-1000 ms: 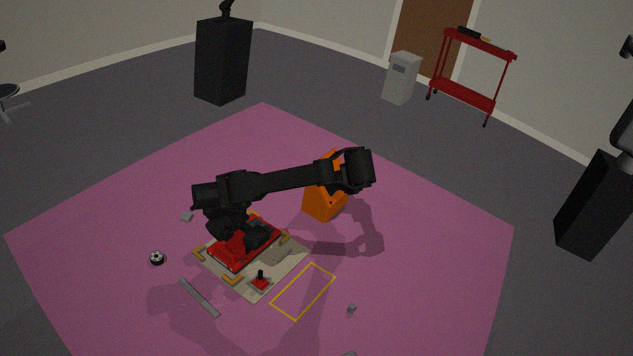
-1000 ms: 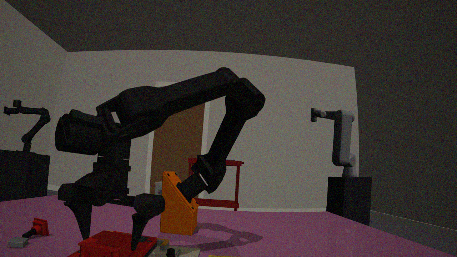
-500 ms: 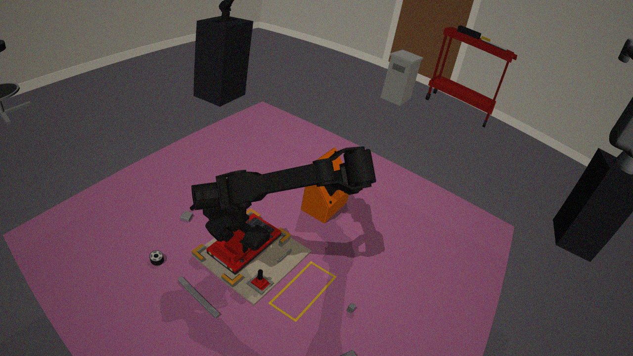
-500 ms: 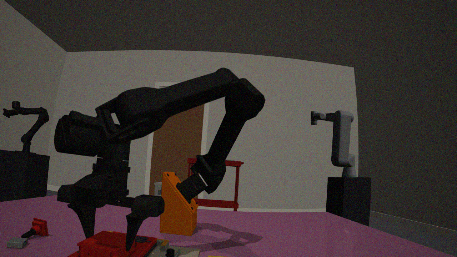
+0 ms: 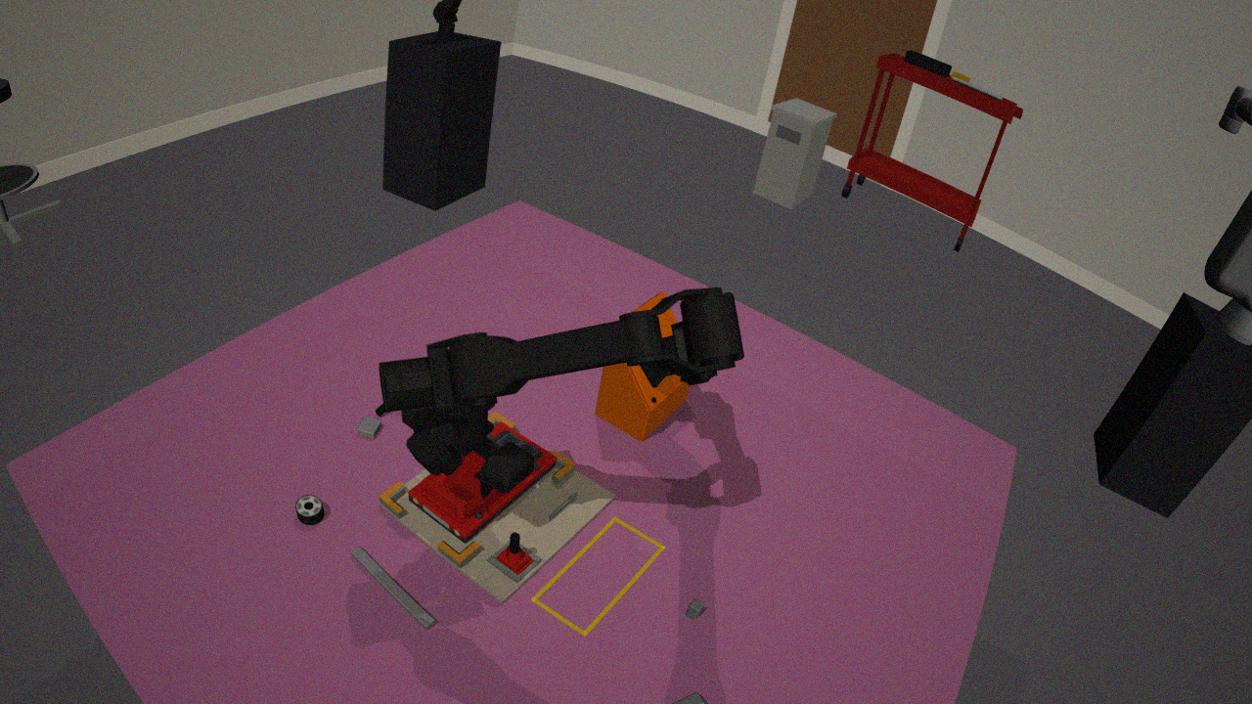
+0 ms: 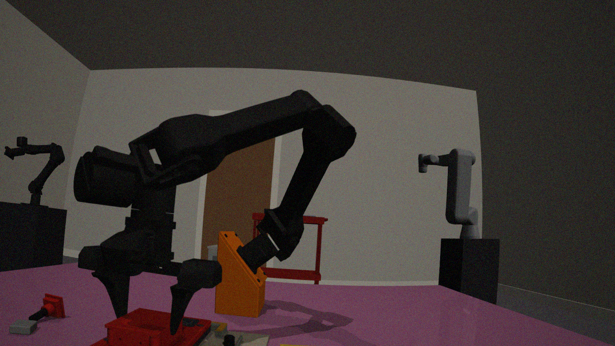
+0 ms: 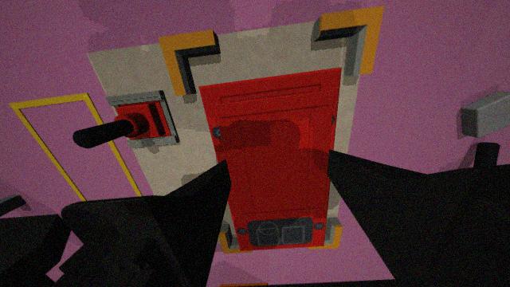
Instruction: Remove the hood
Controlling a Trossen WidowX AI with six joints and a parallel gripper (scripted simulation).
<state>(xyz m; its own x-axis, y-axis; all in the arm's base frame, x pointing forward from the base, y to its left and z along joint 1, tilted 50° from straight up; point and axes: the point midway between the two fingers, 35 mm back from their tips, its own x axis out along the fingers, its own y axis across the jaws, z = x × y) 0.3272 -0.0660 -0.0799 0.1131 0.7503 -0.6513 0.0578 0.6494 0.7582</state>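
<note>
The red toy car (image 5: 447, 511) (image 7: 274, 93) sits in a beige fixture plate (image 5: 579, 503) (image 7: 131, 72) with yellow corner brackets. My gripper (image 5: 472, 477) (image 6: 147, 322) (image 7: 275, 159) is down on the car. Its two black fingers press against the left and right edges of the red hood (image 7: 276, 183), so it is shut on the hood. The hood still lies on the car. The marked area (image 5: 573, 558) (image 7: 48, 100), a yellow outline, lies on the pink mat just beside the plate.
A red clamp with a black lever (image 5: 514, 555) (image 7: 135, 123) stands on the plate's edge. The arm's orange mount (image 5: 639, 402) (image 6: 236, 279) stands behind. A grey block (image 5: 368, 426) (image 7: 484, 113), a black wheel (image 5: 309, 508), a grey bar (image 5: 393, 587) and a small grey block (image 5: 694, 608) lie around.
</note>
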